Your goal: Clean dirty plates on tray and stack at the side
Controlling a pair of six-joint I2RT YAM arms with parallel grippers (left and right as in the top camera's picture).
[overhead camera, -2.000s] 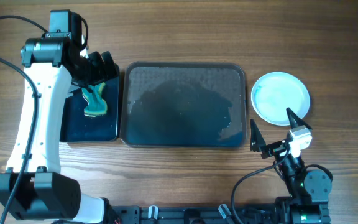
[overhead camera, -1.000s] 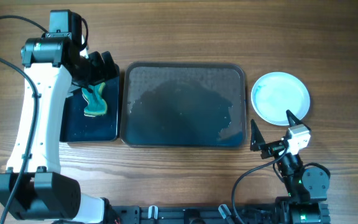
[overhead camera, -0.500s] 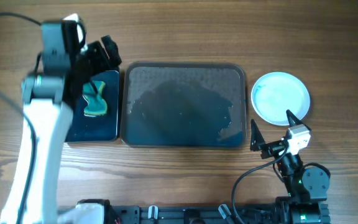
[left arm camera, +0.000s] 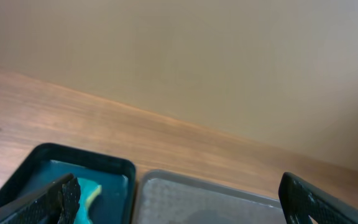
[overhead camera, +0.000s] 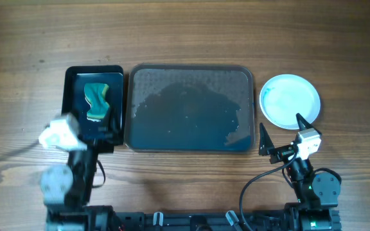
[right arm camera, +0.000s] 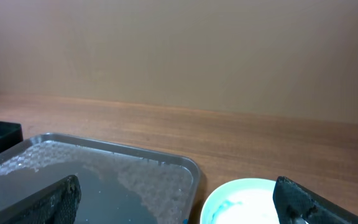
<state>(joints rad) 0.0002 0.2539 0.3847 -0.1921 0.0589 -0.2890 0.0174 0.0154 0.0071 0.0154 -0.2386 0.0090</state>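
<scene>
Overhead: plate (overhead camera: 290, 101) right of tray (overhead camera: 191, 102)

A wooden table (overhead camera: 185, 32) fills the overhead view, its warm brown grain running from 9 o'clock to 3 o'clock. In both wrist views a plain beige wall (left arm camera: 229, 50) rises beyond its far edge, toward 12 o'clock, bare and softly, evenly lit.

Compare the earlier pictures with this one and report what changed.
The left gripper pulled back from over the small glossy black tray toward the near edge of the wooden table, open and empty. The teal-and-yellow sponge stayed in that tray. The right gripper, the large dark grey tray and the pale blue round plate stayed put.
</scene>
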